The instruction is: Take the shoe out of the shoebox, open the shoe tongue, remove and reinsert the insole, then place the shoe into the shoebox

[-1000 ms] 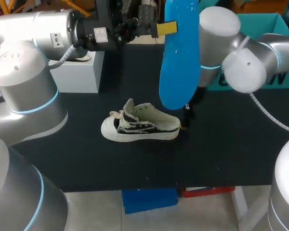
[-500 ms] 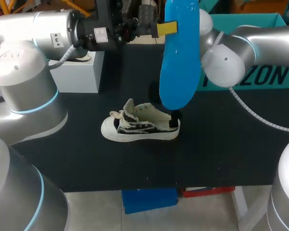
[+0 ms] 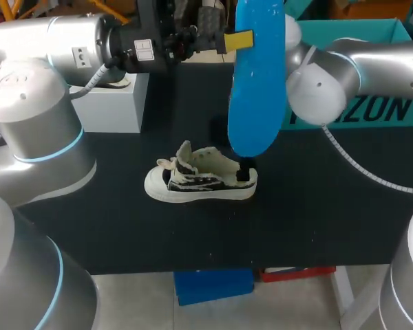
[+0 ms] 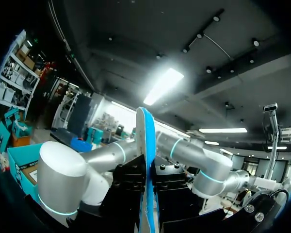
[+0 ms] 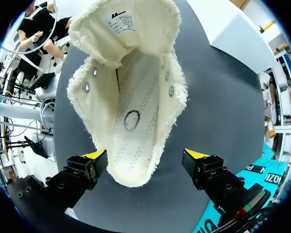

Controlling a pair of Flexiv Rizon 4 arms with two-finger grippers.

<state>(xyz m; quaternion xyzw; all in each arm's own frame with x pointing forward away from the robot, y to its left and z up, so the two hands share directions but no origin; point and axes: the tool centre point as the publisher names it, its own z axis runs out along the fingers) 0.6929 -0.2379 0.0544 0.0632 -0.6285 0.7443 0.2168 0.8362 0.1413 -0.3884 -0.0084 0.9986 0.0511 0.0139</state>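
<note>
Left gripper pinches the insole aloft; right gripper, spread around the shoe heel, should clamp before reinsertion

A robotics lab, by the look of it: a left arm and a right arm, both silver with glowing blue joint rings and a loose white cable, stand at a black-topped table bearing a plain white block and a teal shoebox

Insole above shoe; shoebox behind, to right.
</note>
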